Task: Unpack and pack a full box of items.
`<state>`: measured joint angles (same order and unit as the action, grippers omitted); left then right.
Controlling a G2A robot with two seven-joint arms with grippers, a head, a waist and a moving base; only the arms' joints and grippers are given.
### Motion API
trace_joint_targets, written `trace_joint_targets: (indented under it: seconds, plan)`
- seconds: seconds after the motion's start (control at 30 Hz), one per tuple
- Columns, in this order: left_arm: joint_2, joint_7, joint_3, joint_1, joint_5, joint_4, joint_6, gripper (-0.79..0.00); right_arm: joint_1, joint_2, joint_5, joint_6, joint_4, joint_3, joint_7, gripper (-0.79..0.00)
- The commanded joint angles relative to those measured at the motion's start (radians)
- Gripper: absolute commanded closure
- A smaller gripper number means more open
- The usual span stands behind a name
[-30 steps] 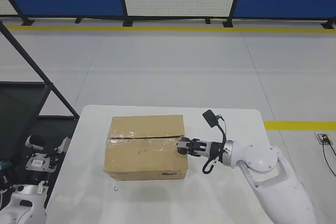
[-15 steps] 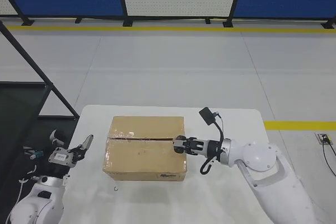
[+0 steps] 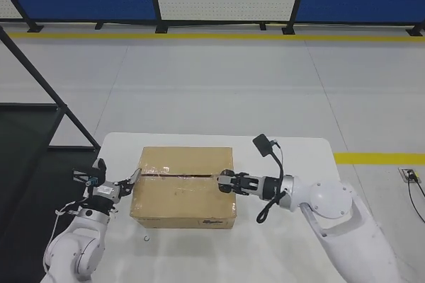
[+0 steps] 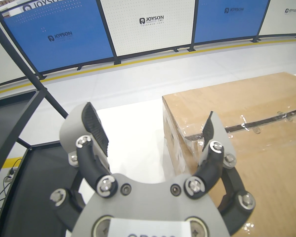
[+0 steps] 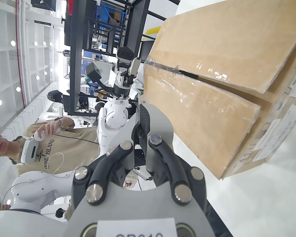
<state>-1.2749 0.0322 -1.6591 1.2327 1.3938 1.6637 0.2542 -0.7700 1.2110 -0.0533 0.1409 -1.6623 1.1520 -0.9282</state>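
A taped cardboard box (image 3: 184, 185) lies shut in the middle of the white table (image 3: 290, 240); a dark seam runs along its top, and its flaps sit slightly raised at the right end (image 5: 236, 85). My left gripper (image 3: 117, 174) is open at the box's left end, one fingertip (image 4: 209, 127) by the seam's left end. My right gripper (image 3: 224, 178) is shut on the loose end of the clear tape, its tip (image 5: 141, 114) at the right end of the seam, level with the box top.
A black metal frame (image 3: 35, 92) stands off the table's left side, with a dark shelf (image 4: 27, 173) below the left gripper. A tiny ring-like object (image 3: 147, 238) lies on the table in front of the box.
The left arm has swung in from beyond the table's left edge to the box's left end, its gripper open. The right gripper has hardly moved.
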Motion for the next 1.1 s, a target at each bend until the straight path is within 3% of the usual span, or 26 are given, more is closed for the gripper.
trace_joint_targets:
  seconds: [0.0,0.5,1.07]
  plan:
    - [0.0,0.003,0.01,-0.01,0.002,-0.011,-0.008,-0.785,0.002,0.001,-0.005,-0.018,-0.003,-0.002,0.012,0.0]
    - [0.007,0.016,0.003,-0.014,-0.065,-0.016,-0.001,-0.785,0.055,0.005,0.004,-0.077,-0.013,-0.042,0.01,0.0]
    - [0.012,0.024,0.048,-0.053,-0.029,-0.078,-0.035,-0.785,0.069,0.005,0.011,-0.084,-0.033,-0.06,0.016,0.0]
